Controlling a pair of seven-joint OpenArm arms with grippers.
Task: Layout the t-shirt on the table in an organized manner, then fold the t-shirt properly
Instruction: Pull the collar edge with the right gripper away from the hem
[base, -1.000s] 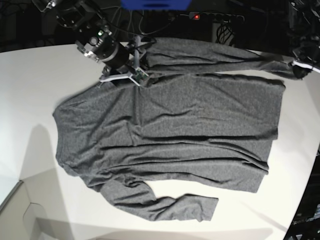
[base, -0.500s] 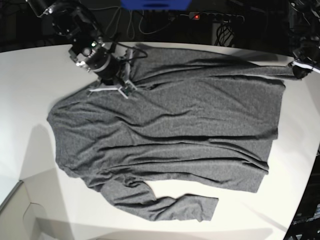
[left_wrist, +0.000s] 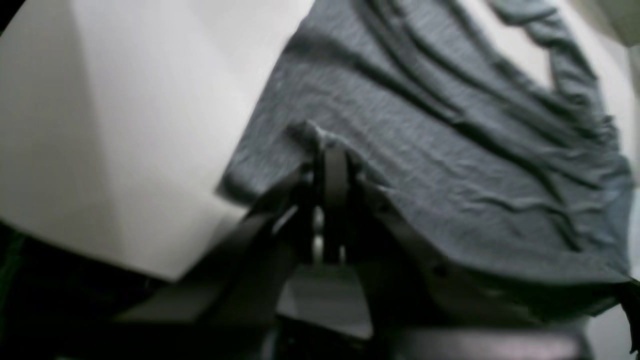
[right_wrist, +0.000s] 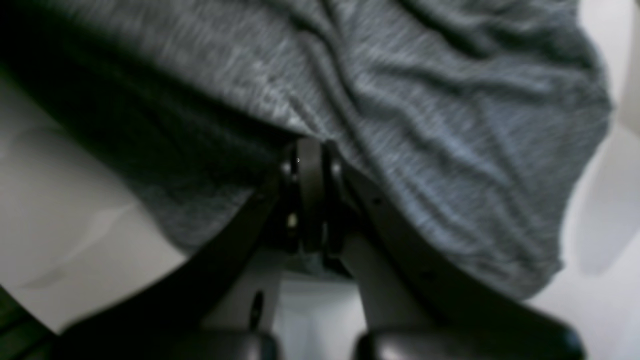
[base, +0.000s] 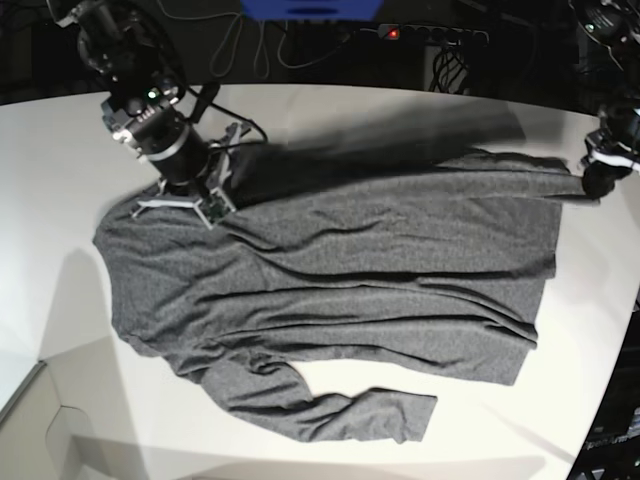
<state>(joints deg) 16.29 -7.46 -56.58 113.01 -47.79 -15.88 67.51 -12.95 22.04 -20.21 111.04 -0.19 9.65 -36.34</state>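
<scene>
The right gripper (base: 205, 200) at upper left and the left gripper (base: 597, 172) at upper right each pinch the shirt (base: 340, 290), spread wrinkled across the white surface (base: 60, 170). Soft and limp, it probably holds best at seams.

Both arms are pretty much all matte black. The right arm (base: 150, 100) is a chunky stack of round black joints with a small green light glowing on top, a silvery ring further down, and black cables looping off its side. Its wrist ends in a pale bracket with a little green circuit board. The right gripper (right_wrist: 310, 155) has black curved jaws with small bright screws. The left gripper (left_wrist: 332, 160) looks the same, dark and blurry.
</scene>
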